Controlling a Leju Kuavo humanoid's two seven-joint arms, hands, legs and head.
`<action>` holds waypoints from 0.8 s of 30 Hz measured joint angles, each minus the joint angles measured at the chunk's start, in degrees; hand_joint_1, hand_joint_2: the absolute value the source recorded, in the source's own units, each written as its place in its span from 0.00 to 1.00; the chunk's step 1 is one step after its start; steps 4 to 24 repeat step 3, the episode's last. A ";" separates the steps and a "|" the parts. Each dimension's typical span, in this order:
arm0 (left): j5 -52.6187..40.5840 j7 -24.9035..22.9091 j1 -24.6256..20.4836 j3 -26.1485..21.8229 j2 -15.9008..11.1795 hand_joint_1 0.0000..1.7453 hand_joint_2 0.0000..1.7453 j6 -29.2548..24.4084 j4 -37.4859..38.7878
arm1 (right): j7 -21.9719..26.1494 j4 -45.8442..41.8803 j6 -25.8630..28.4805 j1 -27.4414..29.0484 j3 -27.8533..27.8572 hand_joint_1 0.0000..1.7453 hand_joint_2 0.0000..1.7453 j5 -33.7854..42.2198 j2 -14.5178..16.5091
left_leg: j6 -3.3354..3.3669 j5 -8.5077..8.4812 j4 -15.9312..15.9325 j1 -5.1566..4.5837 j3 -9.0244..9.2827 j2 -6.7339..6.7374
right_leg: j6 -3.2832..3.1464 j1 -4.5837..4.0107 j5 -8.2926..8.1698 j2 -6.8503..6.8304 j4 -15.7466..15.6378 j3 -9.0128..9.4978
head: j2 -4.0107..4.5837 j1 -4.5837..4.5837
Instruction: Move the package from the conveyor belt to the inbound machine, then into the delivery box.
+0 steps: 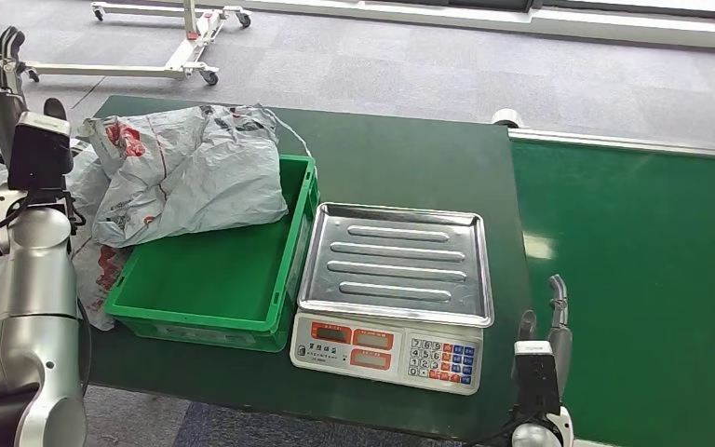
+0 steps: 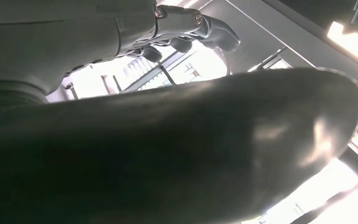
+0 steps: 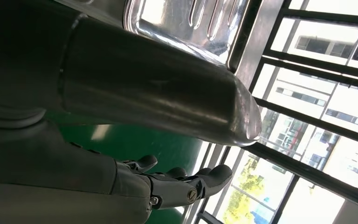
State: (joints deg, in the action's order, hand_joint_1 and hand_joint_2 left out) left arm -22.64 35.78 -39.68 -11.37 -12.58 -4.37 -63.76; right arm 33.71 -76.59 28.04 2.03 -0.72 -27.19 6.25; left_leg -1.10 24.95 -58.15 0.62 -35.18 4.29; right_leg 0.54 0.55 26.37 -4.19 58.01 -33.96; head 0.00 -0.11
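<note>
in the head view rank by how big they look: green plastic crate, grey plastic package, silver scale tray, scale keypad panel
1. Green plastic crate, though the grey plastic package draped over its far corner looks about as large; too close to rank.
2. Silver scale tray.
3. Scale keypad panel, clearly smallest.

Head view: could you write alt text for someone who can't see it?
A grey package lies across a green crate beside an empty scale. The green conveyor belt runs alongside, and the robot's left hand and right hand hold nothing.
</note>
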 joint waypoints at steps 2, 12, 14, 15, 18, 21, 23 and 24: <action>0.17 0.10 0.27 0.04 0.19 0.00 0.00 0.22 -0.47 | 0.07 0.00 0.11 0.00 0.00 0.00 0.00 0.10 0.00 | 0.00 0.00 0.00 0.00 0.00 0.00 | 0.00 0.00 0.00 0.00 0.00 0.00 | 0.00 0.01; 0.23 0.16 0.35 0.06 0.23 0.00 0.00 0.29 -0.60 | 0.10 0.00 0.15 0.00 0.00 0.00 0.00 0.14 0.00 | 0.00 0.00 0.00 0.00 0.00 0.00 | 0.00 0.00 0.00 0.00 0.00 -0.01 | 0.00 0.01; 0.23 0.16 0.35 0.06 0.23 0.00 0.00 0.29 -0.60 | 0.10 0.00 0.15 0.00 0.00 0.00 0.00 0.14 0.00 | 0.00 0.00 0.00 0.00 0.00 0.00 | 0.00 0.00 0.00 0.00 0.00 -0.01 | 0.00 0.01; 0.23 0.16 0.35 0.06 0.23 0.00 0.00 0.29 -0.60 | 0.10 0.00 0.15 0.00 0.00 0.00 0.00 0.14 0.00 | 0.00 0.00 0.00 0.00 0.00 0.00 | 0.00 0.00 0.00 0.00 0.00 -0.01 | 0.00 0.01; 0.23 0.16 0.35 0.06 0.23 0.00 0.00 0.29 -0.60 | 0.10 0.00 0.15 0.00 0.00 0.00 0.00 0.14 0.00 | 0.00 0.00 0.00 0.00 0.00 0.00 | 0.00 0.00 0.00 0.00 0.00 -0.01 | 0.00 0.01; 0.23 0.16 0.35 0.06 0.23 0.00 0.00 0.29 -0.60 | 0.10 0.00 0.15 0.00 0.00 0.00 0.00 0.14 0.00 | 0.00 0.00 0.00 0.00 0.00 0.00 | 0.00 0.00 0.00 0.00 0.00 -0.01 | 0.00 0.01; 0.23 0.16 0.35 0.06 0.23 0.00 0.00 0.29 -0.60 | 0.10 0.00 0.15 0.00 0.00 0.00 0.00 0.14 0.00 | 0.00 0.00 0.00 0.00 0.00 0.00 | 0.00 0.00 0.00 0.00 0.00 -0.01 | 0.00 0.01; 0.23 0.16 0.35 0.06 0.23 0.00 0.00 0.29 -0.60 | 0.10 0.00 0.15 0.00 0.00 0.00 0.00 0.14 0.00 | 0.00 0.00 0.00 0.00 0.00 0.00 | 0.00 0.00 0.00 0.00 0.00 -0.01 | 0.00 0.01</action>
